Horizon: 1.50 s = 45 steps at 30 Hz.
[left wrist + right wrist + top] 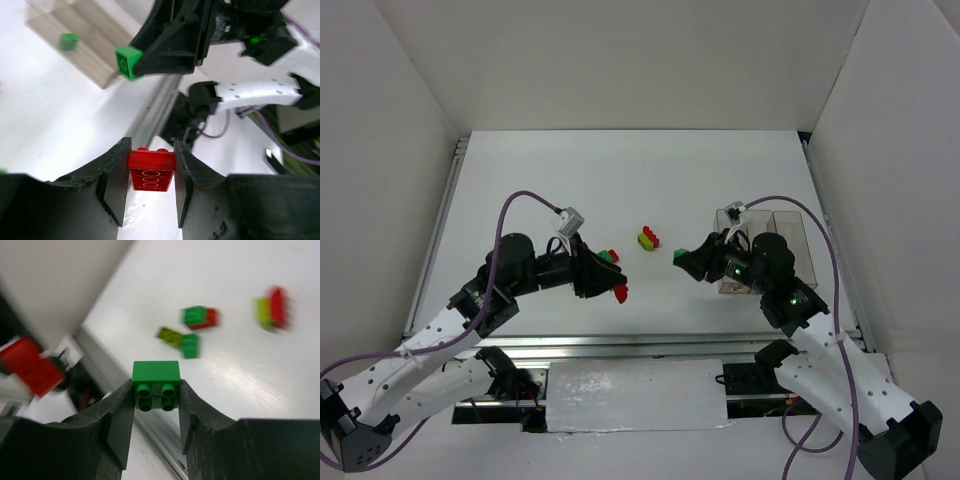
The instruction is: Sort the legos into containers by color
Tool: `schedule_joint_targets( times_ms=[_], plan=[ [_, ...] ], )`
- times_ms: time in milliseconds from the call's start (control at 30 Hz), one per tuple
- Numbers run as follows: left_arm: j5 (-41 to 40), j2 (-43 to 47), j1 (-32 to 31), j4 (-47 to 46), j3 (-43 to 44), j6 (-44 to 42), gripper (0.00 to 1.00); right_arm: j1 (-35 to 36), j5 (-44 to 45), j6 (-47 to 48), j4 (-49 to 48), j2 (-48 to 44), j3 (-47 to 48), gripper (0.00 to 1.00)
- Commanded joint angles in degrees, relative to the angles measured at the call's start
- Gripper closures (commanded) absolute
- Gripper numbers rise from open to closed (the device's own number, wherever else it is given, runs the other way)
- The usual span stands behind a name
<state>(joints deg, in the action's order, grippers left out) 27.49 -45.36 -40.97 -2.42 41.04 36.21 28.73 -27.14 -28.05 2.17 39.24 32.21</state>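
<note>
Beside loose legos (pixel 648 239), left gripper (pixel 152 148) grasps red lego (pixel 151 175), right gripper (pixel 156 386) green lego (pixel 156 376).

Red brick (pixel 150 171): glossy smooth plastic, highlights on face. Green brick (pixel 156 381): smooth plastic, duller sheen. Fingers (pixel 114 176) of left gripper (pixel 151 150): black, matt, rough chipped edges. Containers (pixel 798 232): clear glossy plastic. Table (pixel 570 180): white, smooth, faint sheen. Rail (pixel 650 343): probably brushed metal.

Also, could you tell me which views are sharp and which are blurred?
Top external view: sharp, evenly lit. Left wrist view: the held red brick is crisp, the containers behind are soft. Right wrist view: the green brick is crisp; the loose legos beyond are blurred.
</note>
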Motion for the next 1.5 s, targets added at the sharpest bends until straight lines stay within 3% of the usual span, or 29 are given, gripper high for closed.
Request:
schedule_joint_targets(
  times_ms=[0, 133, 333, 433, 467, 500, 533, 567, 667, 867, 967, 1033, 1100, 1133, 1200, 1233, 1267, 1467],
  plan=[
    [-9.44, 0.45, -0.07, 6.87, 2.99, -4.12, 1.00, -3.14, 27.68, -3.29, 17.91, 3.89, 6.45, 1.00],
    [-16.12, 0.36, -0.16, 11.90, 4.40, -5.09, 1.00, -7.53, 47.59, -5.87, 28.67, 16.36, 12.61, 1.00],
    [-23.35, -0.95, -0.25, 16.55, 5.89, -2.90, 1.00, -13.26, 52.01, -5.43, 27.62, 26.12, 17.62, 0.96],
    [-23.89, -2.88, -0.25, 16.83, 6.16, -2.37, 1.00, -14.05, 50.96, -4.56, 27.27, 30.52, 19.12, 0.86],
    [-23.27, -3.67, -0.34, 16.39, 5.99, -2.28, 1.00, -14.23, 50.87, -4.21, 26.75, 31.15, 19.03, 0.77],
    [-22.92, -4.03, -0.25, 16.04, 5.72, -2.19, 1.00, -14.40, 50.52, -4.12, 26.39, 31.59, 18.86, 0.62],
    [-22.65, -4.38, -0.25, 15.86, 5.55, -1.93, 1.00, -14.58, 49.30, -3.94, 26.04, 31.77, 18.42, 0.34],
    [-22.30, -4.99, -0.25, 15.34, 5.55, -2.02, 1.00, -14.67, 48.59, -3.85, 25.60, 31.77, 18.16, 0.14],
    [-21.51, -5.61, -0.34, 14.55, 5.46, -1.75, 1.00, -14.76, 46.13, -3.33, 24.90, 30.28, 17.19, 0.00],
    [-20.54, -4.12, -0.34, 12.17, 4.84, -0.79, 1.00, -14.67, 42.51, -1.92, 25.33, 24.31, 16.49, 0.00],
    [-20.72, -3.94, -0.34, 10.60, 4.49, 0.09, 1.00, -14.58, 34.52, 0.10, 23.24, 20.71, 15.52, 0.00],
    [-19.15, -4.99, -0.34, 8.66, 4.66, 0.36, 1.00, -14.32, 25.40, -0.42, 20.86, 15.18, 12.45, 0.00],
    [-16.78, -6.48, -0.34, 6.65, 5.54, 0.44, 1.00, -14.40, 10.50, 1.06, 11.95, 8.68, 7.56, 0.00],
    [-15.54, -6.84, -0.34, 5.42, 5.46, 0.79, 1.00, -14.23, 2.52, 1.42, 11.89, 6.83, 5.26, 0.00],
    [-12.56, -7.19, -0.43, 2.52, 4.85, 2.28, 1.00, -13.36, -20.10, 0.03, -3.00, 2.43, -2.27, 0.01],
    [-8.72, -7.63, -0.43, -2.11, 4.49, 3.07, 1.00, -11.70, -23.63, -3.81, -8.71, 1.55, -4.59, 0.00],
    [-6.76, -7.81, -0.43, -4.16, 4.23, 3.86, 1.00, -10.38, -25.23, -5.42, -17.12, 0.67, -6.26, 0.00],
    [2.47, -9.13, -0.60, -17.68, 0.63, 11.42, 1.00, 4.71, -19.64, -7.98, -28.96, -0.58, -9.27, 0.00]
  ],
)
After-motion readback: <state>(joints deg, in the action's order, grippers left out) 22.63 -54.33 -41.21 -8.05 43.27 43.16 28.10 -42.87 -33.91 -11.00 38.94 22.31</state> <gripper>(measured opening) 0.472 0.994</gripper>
